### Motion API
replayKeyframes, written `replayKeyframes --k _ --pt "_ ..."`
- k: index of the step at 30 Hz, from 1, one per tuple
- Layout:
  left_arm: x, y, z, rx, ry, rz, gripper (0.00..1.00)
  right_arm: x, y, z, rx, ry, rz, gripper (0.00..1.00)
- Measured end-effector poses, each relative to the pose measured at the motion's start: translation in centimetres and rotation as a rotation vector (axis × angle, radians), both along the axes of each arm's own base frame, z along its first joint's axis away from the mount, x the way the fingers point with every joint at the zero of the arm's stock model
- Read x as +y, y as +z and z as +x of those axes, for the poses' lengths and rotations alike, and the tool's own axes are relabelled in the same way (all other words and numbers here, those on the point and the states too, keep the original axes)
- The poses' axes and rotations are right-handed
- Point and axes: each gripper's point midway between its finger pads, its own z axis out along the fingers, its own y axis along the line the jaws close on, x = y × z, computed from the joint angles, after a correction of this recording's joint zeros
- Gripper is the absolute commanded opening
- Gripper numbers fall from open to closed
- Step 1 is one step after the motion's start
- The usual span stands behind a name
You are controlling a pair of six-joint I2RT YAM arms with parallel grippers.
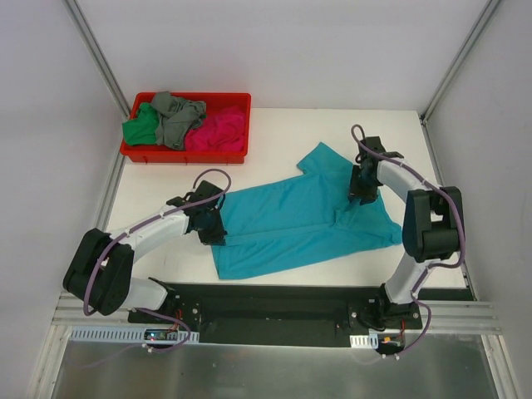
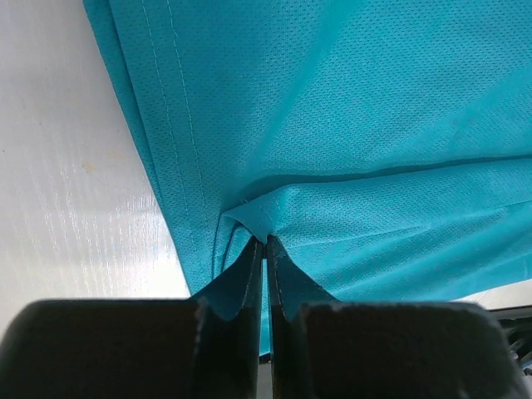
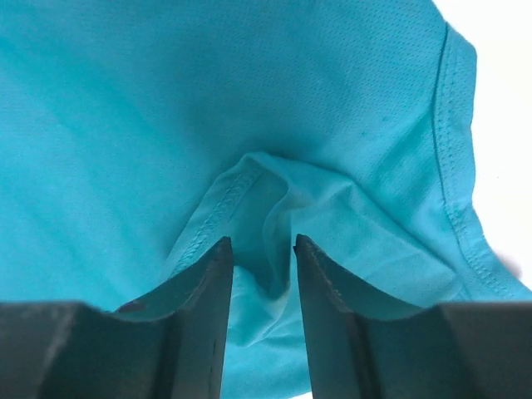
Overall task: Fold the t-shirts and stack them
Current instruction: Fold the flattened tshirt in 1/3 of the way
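The teal shirt (image 1: 291, 220) lies spread on the middle of the white table (image 1: 274, 125), between the two arms. It is a fine mesh cloth, mostly flat, with a few soft creases across the body. Its long axis runs left to right, rising a little toward the right. A double-stitched edge is at the left end. One sleeve sticks out toward the far side and another part bunches at the right end.

The left gripper (image 1: 209, 223) sits at the shirt's left edge. In the left wrist view its fingers are almost closed, pinching a small raised fold of the teal cloth (image 2: 374, 125). The right gripper (image 1: 362, 189) is on the shirt's right part. Its fingers (image 3: 208, 283) stand partly apart, straddling a puckered ridge of cloth (image 3: 125, 125) with a stitched seam.

A red bin (image 1: 184, 155) stands at the far left corner, holding a green shirt (image 1: 140, 129), a grey shirt (image 1: 176, 115) and a pink shirt (image 1: 218, 131), all crumpled. White walls and metal posts (image 1: 96, 50) enclose the table.
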Motion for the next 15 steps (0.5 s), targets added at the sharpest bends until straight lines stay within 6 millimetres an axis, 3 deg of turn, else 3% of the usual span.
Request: replayKeyframes --k 3,10,15 --pt "0.0 0.1 0.1 -0.006 0.000 -0.003 0.00 -0.4 -0.8 0.0 0.020 -0.014 -0.026 0.01" --pt "-0.2 1.3 -0.7 -0.056 -0.005 -0.061 0.00 -1.3 -0.5 0.2 0.003 -0.038 -0.069 0.01" --pt "-0.2 2.3 -1.8 -0.092 0.003 -0.117 0.00 -1.3 1.8 0.5 -0.063 -0.039 -0.068 0.01"
